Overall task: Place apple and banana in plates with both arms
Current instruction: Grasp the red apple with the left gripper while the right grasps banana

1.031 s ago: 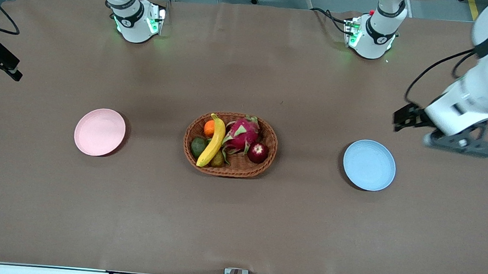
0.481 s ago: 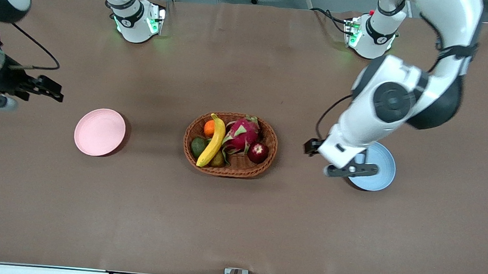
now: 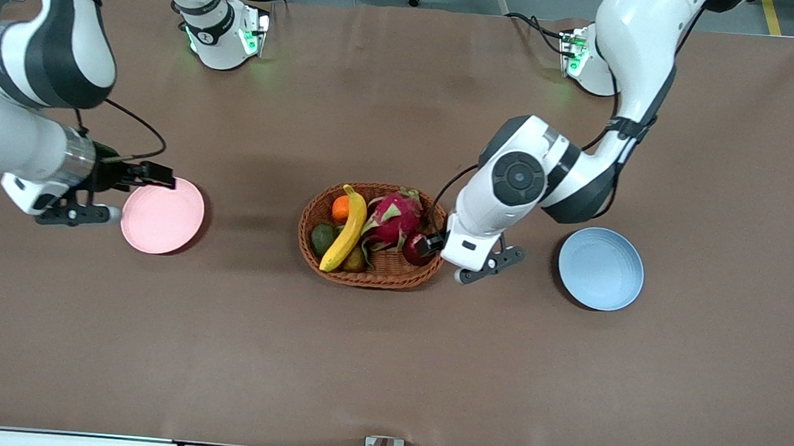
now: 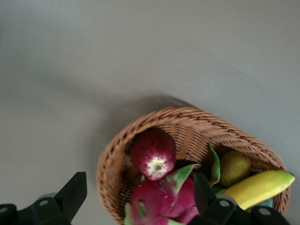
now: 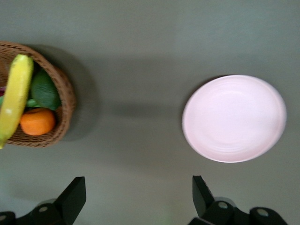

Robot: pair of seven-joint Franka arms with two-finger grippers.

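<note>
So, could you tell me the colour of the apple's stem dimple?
Pale cream on the dark red apple, clearest in the left wrist view.

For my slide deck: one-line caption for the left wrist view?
Left hand open over wicker basket, apple just ahead beside dragon fruit and banana.

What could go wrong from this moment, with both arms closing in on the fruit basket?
The apple lies against the dragon fruit, so the open left end effector, over that end of the basket, may pinch or nudge the dragon fruit too. The banana rests across other fruit and could roll when grasped. The open right end effector is over the pink plate.
</note>
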